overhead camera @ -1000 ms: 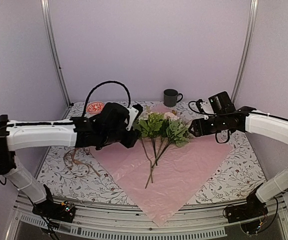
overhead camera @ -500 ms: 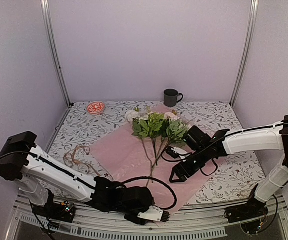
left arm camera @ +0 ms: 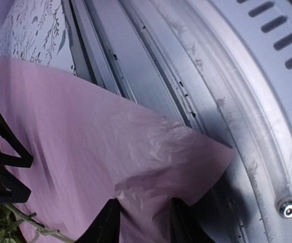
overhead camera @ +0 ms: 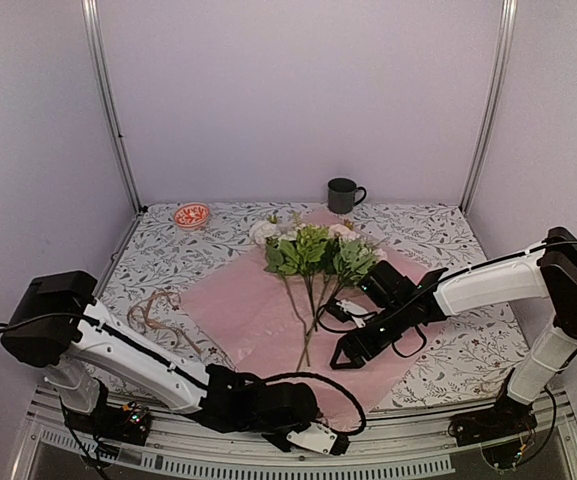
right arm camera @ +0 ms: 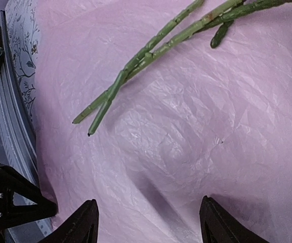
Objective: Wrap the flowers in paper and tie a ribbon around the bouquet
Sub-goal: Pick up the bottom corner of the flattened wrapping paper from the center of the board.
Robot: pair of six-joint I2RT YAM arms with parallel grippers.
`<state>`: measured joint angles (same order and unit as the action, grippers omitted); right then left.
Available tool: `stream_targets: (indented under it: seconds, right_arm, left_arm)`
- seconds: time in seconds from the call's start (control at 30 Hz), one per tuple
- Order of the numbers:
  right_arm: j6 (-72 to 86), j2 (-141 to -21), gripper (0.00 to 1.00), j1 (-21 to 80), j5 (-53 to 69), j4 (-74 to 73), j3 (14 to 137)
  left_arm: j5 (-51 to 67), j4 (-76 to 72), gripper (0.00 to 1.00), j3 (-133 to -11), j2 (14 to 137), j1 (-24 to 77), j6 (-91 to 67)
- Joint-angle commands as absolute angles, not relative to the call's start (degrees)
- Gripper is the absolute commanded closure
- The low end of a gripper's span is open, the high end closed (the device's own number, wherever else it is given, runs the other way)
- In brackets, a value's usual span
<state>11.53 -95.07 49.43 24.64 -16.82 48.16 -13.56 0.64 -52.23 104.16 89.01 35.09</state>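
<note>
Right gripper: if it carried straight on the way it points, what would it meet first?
Most likely the paper: the right gripper, jaws open, points down at bare sheet short of the flowers. Its height above the sheet is unclear.

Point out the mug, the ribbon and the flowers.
mug (overhead camera: 342,196): top view, its dark side wall.
ribbon (overhead camera: 150,312): top view, its curled loops.
flowers (overhead camera: 310,250): top view, the green leafy heads.

A dark mug (overhead camera: 343,195) stands at the far edge, right of centre; a small red-and-white bowl (overhead camera: 191,215) sits at the far left. Floral cloth (overhead camera: 448,240) lies beneath both.
</note>
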Motion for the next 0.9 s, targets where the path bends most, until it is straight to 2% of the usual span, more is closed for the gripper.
stream_targets:
  seconds: [0.0, 0.07, 0.33, 0.5, 0.63, 0.73, 0.87]
  right_arm:
    - [10.9, -96.1, 0.3, 48.9, 26.6, -15.5, 48.4]
    - [10.9, -95.8, 0.3, 48.6, 27.8, -15.6, 48.3]
    - [10.2, -91.9, 0.3, 46.0, 37.1, -16.6, 48.4]
    - [6.4, -81.3, 0.3, 46.0, 37.8, -19.5, 48.8]
    - [3.6, -71.3, 0.31, 46.0, 35.4, -8.3, 41.1]
    - [2.5, -63.0, 0.3, 47.2, 27.6, 3.8, 33.0]
    - [-9.4, -54.6, 0.23, 51.8, 22.8, 15.3, 21.2]
  left_arm:
    - [-22.0, -1.5, 0.89, -50.5, 103.3, 87.7, 36.5]
    - [-22.7, -1.9, 1.0, -50.5, 102.4, 87.6, 36.6]
    - [-19.1, -4.7, 1.0, -49.3, 98.8, 83.5, 34.8]
    - [-6.9, -7.0, 1.0, -48.0, 92.4, 77.2, 30.7]
    - [2.1, -8.4, 1.0, -46.7, 89.6, 72.3, 30.3]
    - [5.8, -8.4, 1.0, -46.5, 89.4, 70.1, 31.0]
    - [9.8, -9.2, 1.0, -47.0, 90.3, 65.9, 29.3]
